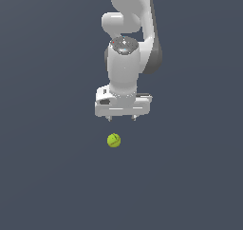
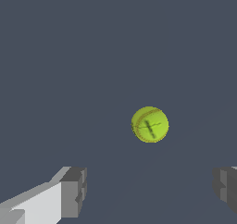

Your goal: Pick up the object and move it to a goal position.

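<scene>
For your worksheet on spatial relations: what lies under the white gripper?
Below the open gripper sits a small yellow-green ball, apart from the fingers and unheld. Nothing covers it; only plain dark ground surrounds it.

Plain dark slate-grey surface [image 1: 47, 177] fills both views (uniform, unmarked); nothing else visible.

Glossy white, rounded arm [image 1: 124, 62] segments with dark grey at the joints; shiny metallic cap with a small red mark. Boxy white gripper [image 1: 122, 118] body, two short stubby tips beneath. In the wrist view, grey blocky fingers [image 2: 74, 190], one on a white mount.
</scene>
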Available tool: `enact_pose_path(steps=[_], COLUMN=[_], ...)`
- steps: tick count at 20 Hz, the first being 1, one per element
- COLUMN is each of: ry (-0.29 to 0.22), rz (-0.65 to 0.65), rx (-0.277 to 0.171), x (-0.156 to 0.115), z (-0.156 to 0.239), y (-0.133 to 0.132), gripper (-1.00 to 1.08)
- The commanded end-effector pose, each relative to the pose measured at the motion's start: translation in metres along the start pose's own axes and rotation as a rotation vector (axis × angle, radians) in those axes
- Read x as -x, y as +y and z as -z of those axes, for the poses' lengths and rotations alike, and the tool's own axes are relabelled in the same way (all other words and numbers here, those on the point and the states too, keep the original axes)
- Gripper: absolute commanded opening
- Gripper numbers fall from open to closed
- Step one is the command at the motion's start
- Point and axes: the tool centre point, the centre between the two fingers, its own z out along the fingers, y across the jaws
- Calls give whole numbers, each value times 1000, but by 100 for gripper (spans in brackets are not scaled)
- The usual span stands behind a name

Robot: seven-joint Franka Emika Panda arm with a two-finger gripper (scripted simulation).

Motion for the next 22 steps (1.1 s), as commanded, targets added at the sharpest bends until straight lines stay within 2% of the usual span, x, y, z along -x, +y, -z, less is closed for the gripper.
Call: enact_pose_path(steps=[1,8,22], ry=[-3,-18,-55], rz=[26,144,484], rx=[0,-1,-23], x=[-1,-5,-13], z=[-4,-20,-68], y=[1,8,28], gripper=[100,100,100])
